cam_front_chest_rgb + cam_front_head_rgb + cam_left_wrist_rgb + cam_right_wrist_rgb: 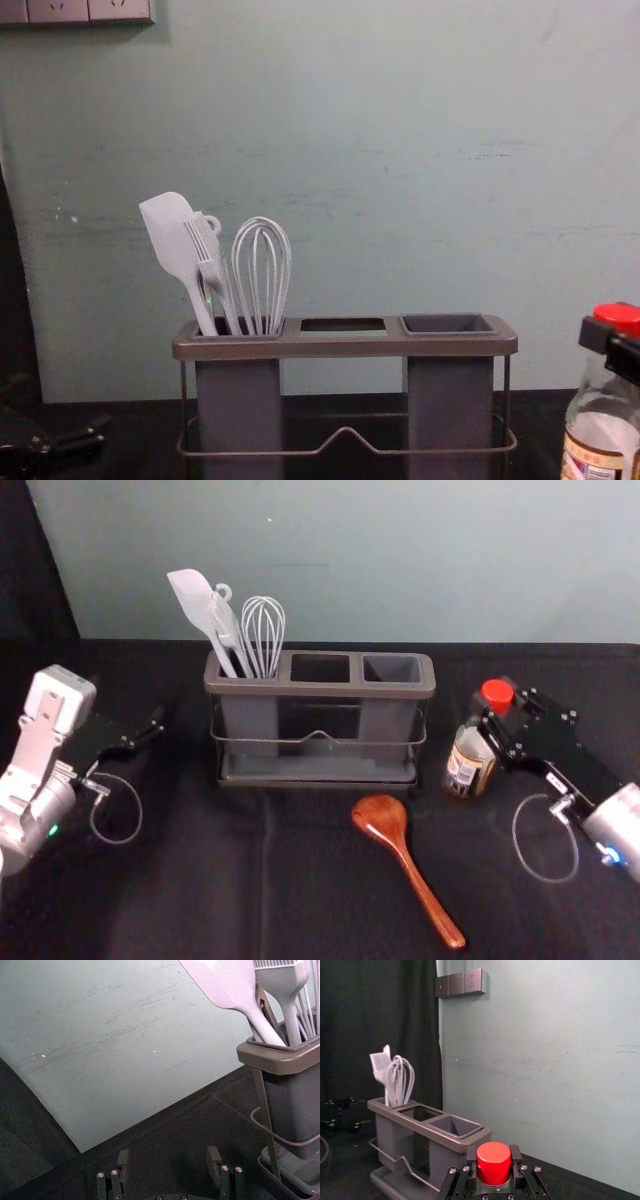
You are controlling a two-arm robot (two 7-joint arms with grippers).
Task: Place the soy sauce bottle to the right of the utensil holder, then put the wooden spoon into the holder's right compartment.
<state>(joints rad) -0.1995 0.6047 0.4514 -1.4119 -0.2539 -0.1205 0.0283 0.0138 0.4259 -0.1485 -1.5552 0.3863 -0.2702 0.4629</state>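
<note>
Black cloth over the worktop (200, 890). Right hand (494, 1160) right of holder (305, 690), clenched on bottle (466, 768). Advice: level the base, seat it gently beside holder, then release. Bottle clear glass, red cap (497, 692), printed label (590, 462), right of holder. Left hand (168, 1157) idle, released, left of holder.

Left gripper (142, 728): left side, fingers spread | Right gripper (496, 704): right side, fingers clamped
</note>
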